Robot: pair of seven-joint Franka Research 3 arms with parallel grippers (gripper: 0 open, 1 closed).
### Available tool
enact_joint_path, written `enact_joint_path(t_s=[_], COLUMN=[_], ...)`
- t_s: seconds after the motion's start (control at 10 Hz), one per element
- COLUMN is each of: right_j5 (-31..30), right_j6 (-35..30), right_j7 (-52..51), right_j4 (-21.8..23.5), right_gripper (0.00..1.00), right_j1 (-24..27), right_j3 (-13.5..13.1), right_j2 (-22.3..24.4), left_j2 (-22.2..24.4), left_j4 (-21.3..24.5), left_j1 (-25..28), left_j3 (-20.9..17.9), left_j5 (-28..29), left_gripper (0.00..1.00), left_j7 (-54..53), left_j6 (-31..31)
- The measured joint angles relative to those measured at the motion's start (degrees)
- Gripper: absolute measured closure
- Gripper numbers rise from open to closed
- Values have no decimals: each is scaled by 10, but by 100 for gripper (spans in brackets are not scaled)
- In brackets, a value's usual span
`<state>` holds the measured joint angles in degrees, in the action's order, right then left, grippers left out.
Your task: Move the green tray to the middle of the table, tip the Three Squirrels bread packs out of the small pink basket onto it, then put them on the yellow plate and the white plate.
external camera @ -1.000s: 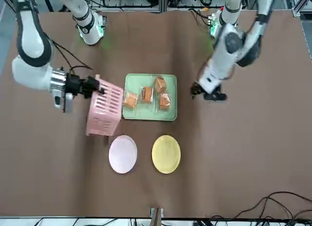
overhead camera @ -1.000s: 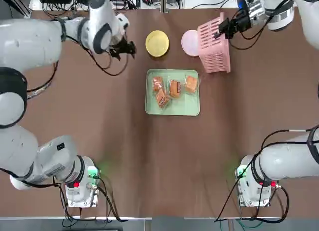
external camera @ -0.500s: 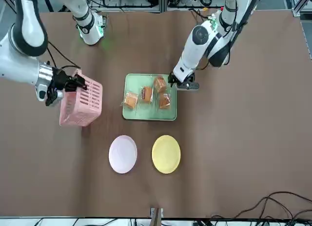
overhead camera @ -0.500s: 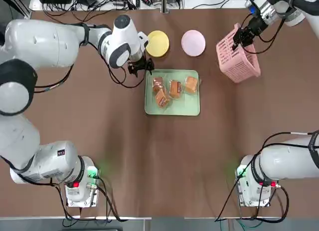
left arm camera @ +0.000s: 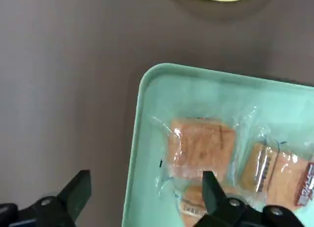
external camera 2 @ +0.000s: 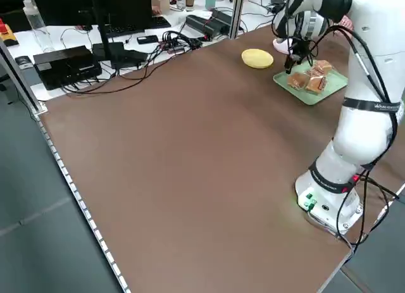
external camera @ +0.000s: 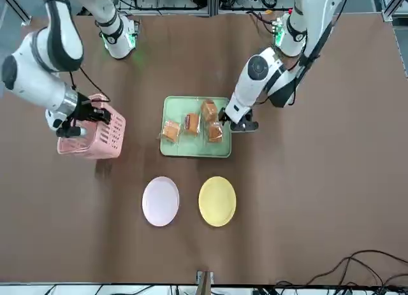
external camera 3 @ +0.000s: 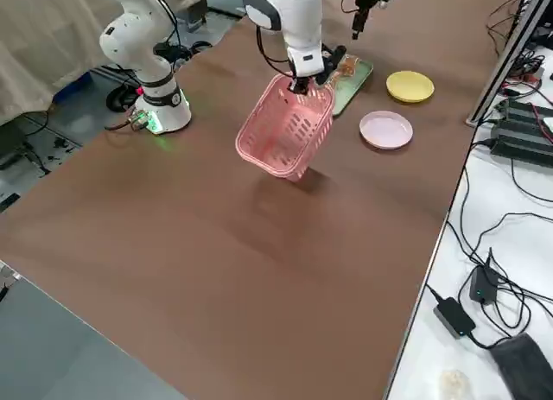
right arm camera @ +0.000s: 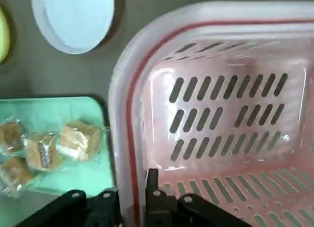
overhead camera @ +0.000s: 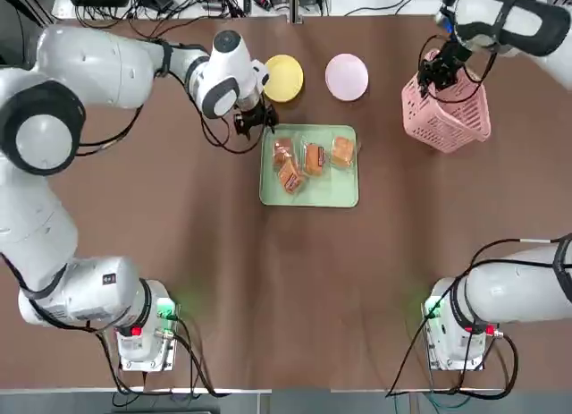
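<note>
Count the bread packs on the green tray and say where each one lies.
4, all on the green tray. Three bread packs form a row toward the plates; the fourth lies nearer the robot, under the row's left end. None seem hidden.

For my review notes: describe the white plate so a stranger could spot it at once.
Start at the green tray in the middle of the table. Two small round plates lie just beyond it, on the side away from the arms' bases. The white plate is the pale, faintly pinkish one, nearer the pink basket than the yellow plate.
</note>
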<state>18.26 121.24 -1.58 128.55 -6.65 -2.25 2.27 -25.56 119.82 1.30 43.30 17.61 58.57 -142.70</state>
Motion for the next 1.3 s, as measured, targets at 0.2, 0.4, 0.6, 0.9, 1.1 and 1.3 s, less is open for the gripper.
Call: enact_joint_path(t_s=[0.2, 0.4, 0.6, 0.9, 1.1, 1.3], right_j5=[-26, -38, -39, -39, -39, -39], right_j6=[36, 49, 56, 63, 77, 84], right_j7=[-3, -11, -12, -12, -10, 1], right_j4=[40, 65, 75, 78, 78, 78], right_gripper=[93, 93, 93, 89, 90, 90], right_j1=[-7, -10, -13, -14, -13, -13], right_j3=[5, 10, 18, 20, 19, 19], right_j2=[-3, -6, -12, -29, -42, -49], left_j2=[-18, -33, -46, -58, -67, -74], left_j4=[-28, -42, -64, -89, -98, -103], left_j1=[-101, -118, -120, -182, -252, -259], left_j3=[-84, -101, -103, -137, -195, -206], left_j5=[0, 0, 0, 1, 1, 1], left_gripper=[0, 0, 0, 0, 0, 0], left_j7=[28, 39, 54, 69, 73, 73], left_j6=[0, 0, 0, 0, 0, 0])
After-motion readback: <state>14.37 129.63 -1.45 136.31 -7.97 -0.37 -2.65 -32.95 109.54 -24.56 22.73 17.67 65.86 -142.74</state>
